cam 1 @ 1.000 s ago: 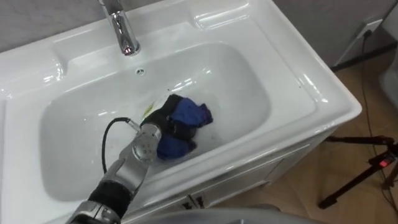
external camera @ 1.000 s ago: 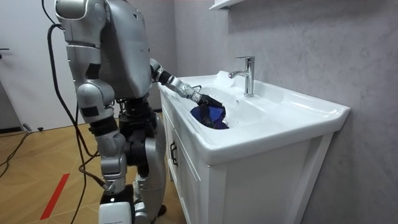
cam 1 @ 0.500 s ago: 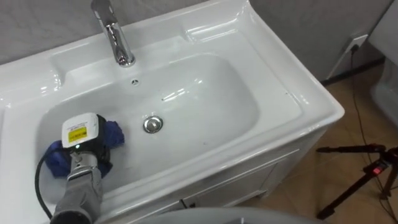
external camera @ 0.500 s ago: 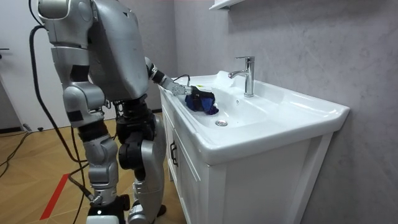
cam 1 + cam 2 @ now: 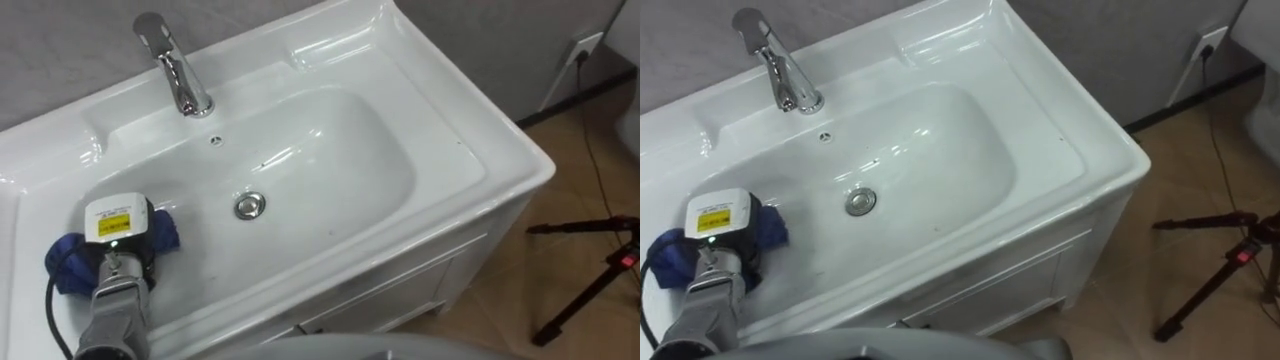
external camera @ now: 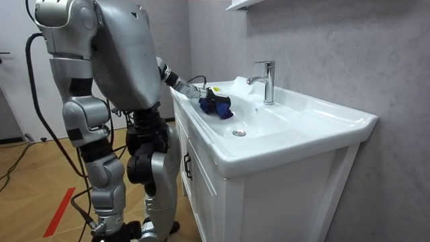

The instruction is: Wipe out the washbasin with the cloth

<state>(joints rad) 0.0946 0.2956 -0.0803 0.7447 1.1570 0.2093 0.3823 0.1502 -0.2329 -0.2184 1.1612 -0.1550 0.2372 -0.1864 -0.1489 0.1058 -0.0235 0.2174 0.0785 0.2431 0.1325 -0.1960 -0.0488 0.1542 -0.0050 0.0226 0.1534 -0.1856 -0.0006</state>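
The white basin (image 5: 480,150) is set in a vanity, with a chrome tap (image 5: 175,65) at the back and a round drain (image 5: 249,206) in the bowl. My left hand (image 5: 120,238) is at the bowl's left wall, fingers curled on a crumpled blue cloth (image 5: 62,265) that bulges out on both sides of it. In the room view the left hand (image 6: 212,101) holds the cloth (image 6: 223,111) at the basin's far end, left of the drain. My right arm hangs at my side, and the right hand (image 6: 101,227) is at the bottom edge of the room view.
I stand at the vanity's front, leaning over it. A dark tripod (image 5: 600,260) stands on the wooden floor to the right, beneath a wall socket (image 5: 585,45). A shelf (image 6: 245,4) juts from the wall above the tap.
My left hand has dragged the blue cloth from the bowl's middle, over the drain, to the left wall. The drain has come into sight, and the view has shifted slightly.
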